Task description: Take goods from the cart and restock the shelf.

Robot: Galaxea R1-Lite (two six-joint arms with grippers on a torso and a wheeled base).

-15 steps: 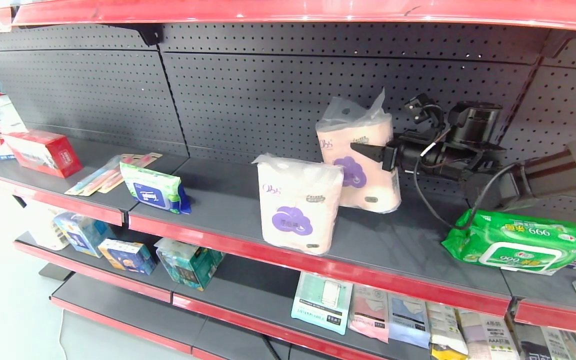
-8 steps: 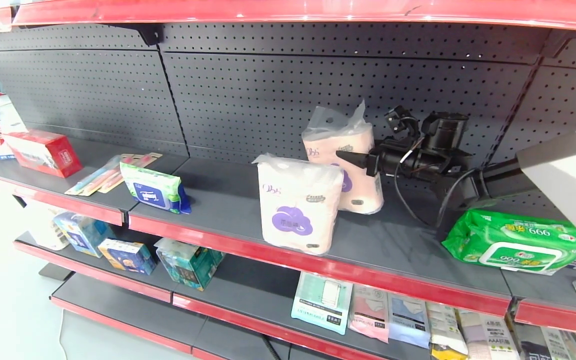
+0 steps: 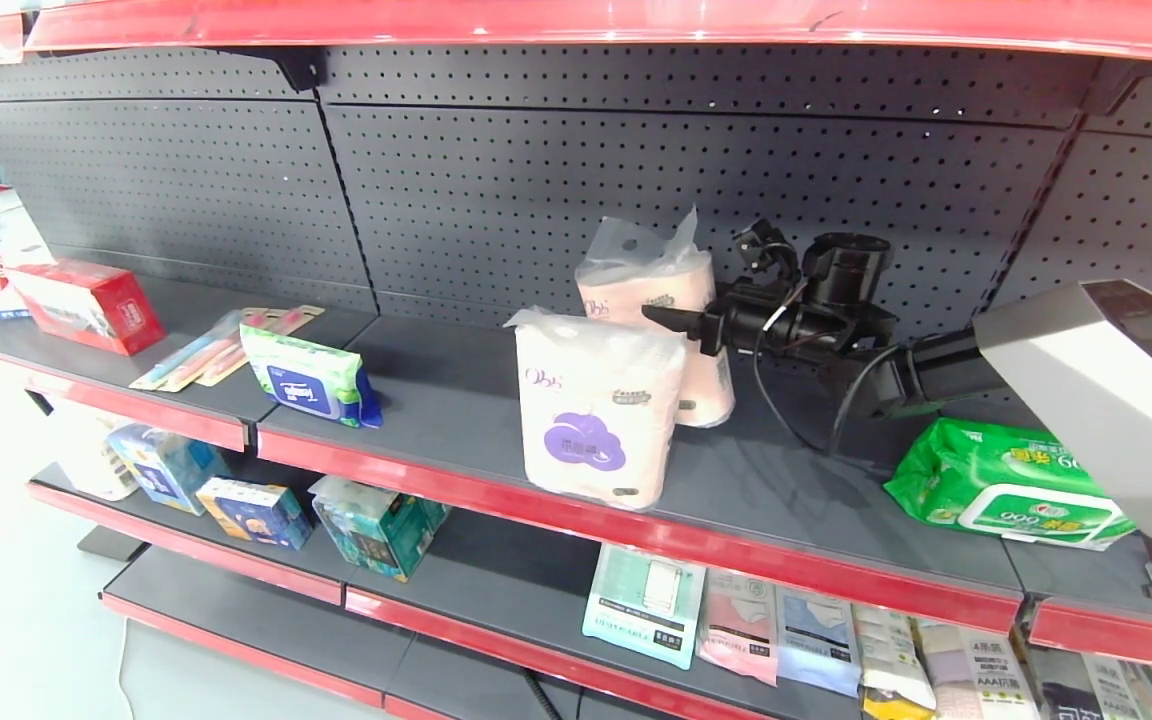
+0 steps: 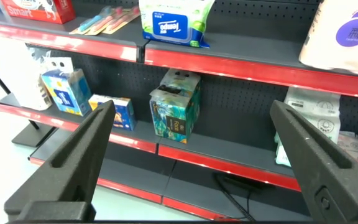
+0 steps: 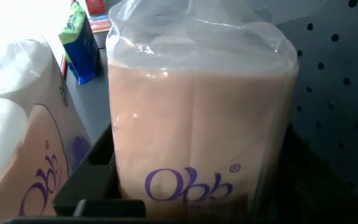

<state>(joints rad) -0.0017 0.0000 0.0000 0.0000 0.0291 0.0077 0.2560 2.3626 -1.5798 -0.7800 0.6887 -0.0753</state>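
Middle shelf (image 3: 456, 400) of a red-edged store rack with a black pegboard back (image 3: 496, 200). The right gripper (image 3: 676, 325) reaches in from the robot's right and is clamped on a pink toilet-roll pack (image 3: 636, 285) — one finger (image 3: 671, 318) crosses the pack's front, and the right wrist view shows dark fingers tight against both of its sides. The held pack stands upright near the pegboard, its base at shelf level; whether it rests on the board cannot be told. It stands directly behind a second, white toilet-roll pack (image 3: 596, 405), upright near the front lip and partly hiding it; whether the two touch cannot be told. On the same shelf, a green wipes pack (image 3: 1006, 480) lies flat to the robot's right and a blue-and-green wipes pack (image 3: 306, 375) to its left, with toothbrush cards (image 3: 226, 345) and a red box (image 3: 86, 305) beyond it. The left gripper (image 4: 191, 168) has its fingers spread wide with nothing between them — it faces the lower shelves, where a teal box (image 4: 176, 109) stands.
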